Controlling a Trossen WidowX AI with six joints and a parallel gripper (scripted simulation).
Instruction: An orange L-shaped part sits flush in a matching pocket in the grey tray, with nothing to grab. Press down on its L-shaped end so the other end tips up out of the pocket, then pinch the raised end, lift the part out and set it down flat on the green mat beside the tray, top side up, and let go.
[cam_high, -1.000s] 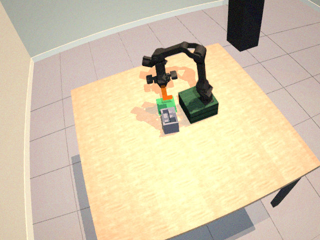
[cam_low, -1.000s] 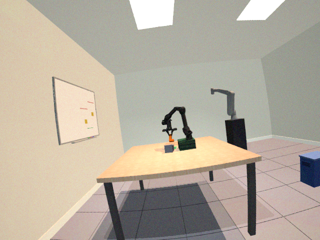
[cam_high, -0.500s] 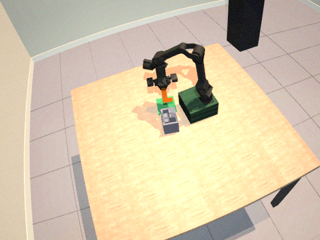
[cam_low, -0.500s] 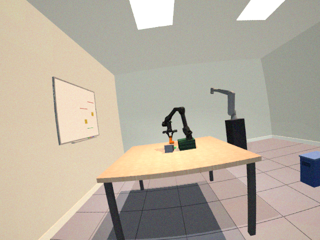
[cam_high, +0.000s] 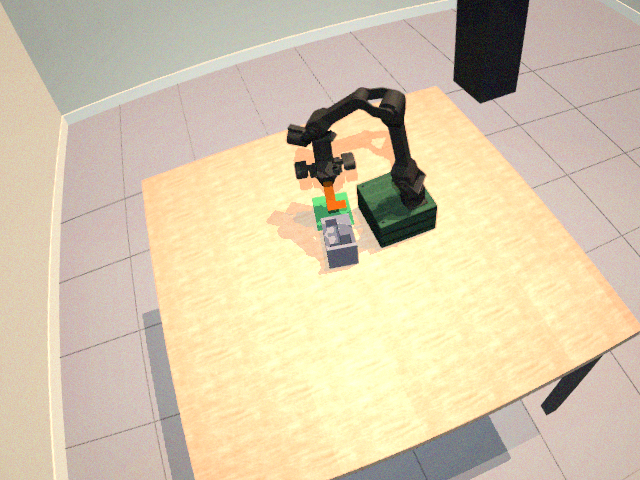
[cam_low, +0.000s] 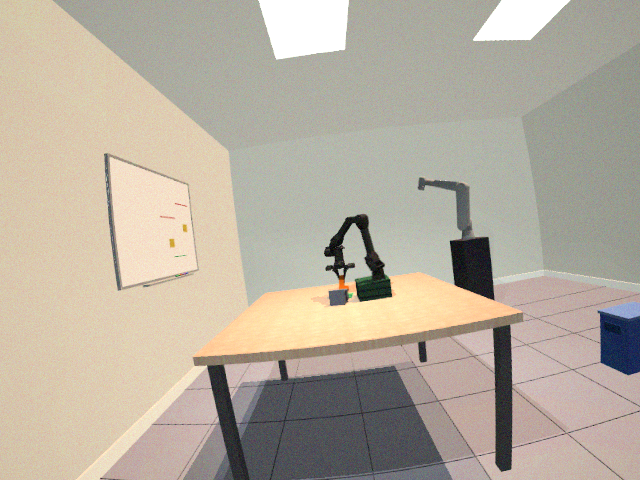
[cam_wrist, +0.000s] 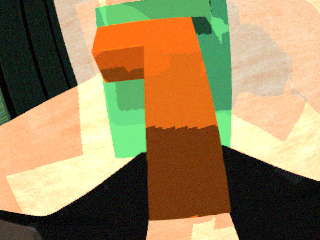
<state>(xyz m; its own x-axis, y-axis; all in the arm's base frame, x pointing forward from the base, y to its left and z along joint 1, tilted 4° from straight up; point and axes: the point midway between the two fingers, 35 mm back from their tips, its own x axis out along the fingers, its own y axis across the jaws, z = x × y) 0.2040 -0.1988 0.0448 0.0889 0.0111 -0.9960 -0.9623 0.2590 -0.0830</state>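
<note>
Green mat: partly hidden behind the orange part in the wrist view
Gripper fingertips: too small to make out from the exterior
Blue bin: cut off by the exterior view's right edge
Whiteboard marks: too small to read

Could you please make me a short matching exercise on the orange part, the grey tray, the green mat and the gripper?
1. orange part
2. grey tray
3. green mat
4. gripper

A. shut on the straight end of an L shape
B. held above the mat
C. lying flat on the table, beside the tray
D. standing with its pocket vacant

1-B; 2-D; 3-C; 4-A
</note>
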